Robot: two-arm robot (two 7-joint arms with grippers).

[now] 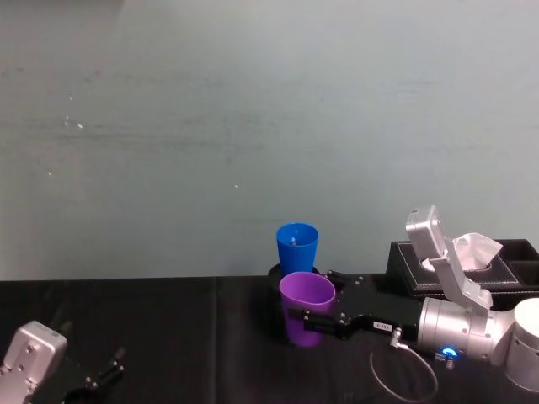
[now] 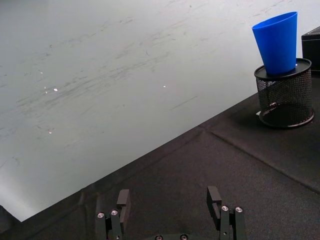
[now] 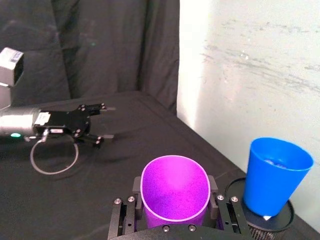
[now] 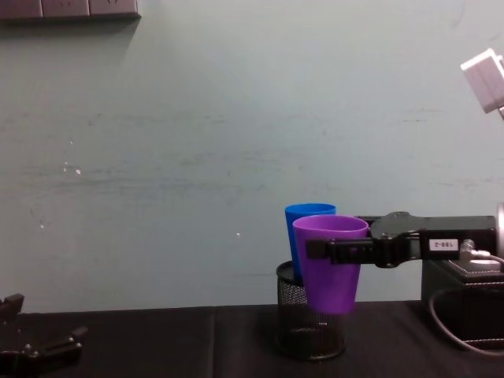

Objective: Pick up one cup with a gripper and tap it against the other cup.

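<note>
right gripper point(image 1: 308, 317) clamps the purple cup point(image 1: 306, 294) between its jaws, just beside the blue cup point(image 1: 297, 247)

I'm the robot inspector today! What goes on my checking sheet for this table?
Surface: table covered in black cloth.
Job's things: purple cup held up off the table; blue cup standing on a mesh holder, with a gap between the cups.
Clutter: black tissue box at the right.
Tools: right tool shut on the purple cup; left tool open, low at the left.
Cables: grey cable looping beside the right arm.
Surroundings: pale wall behind.
</note>
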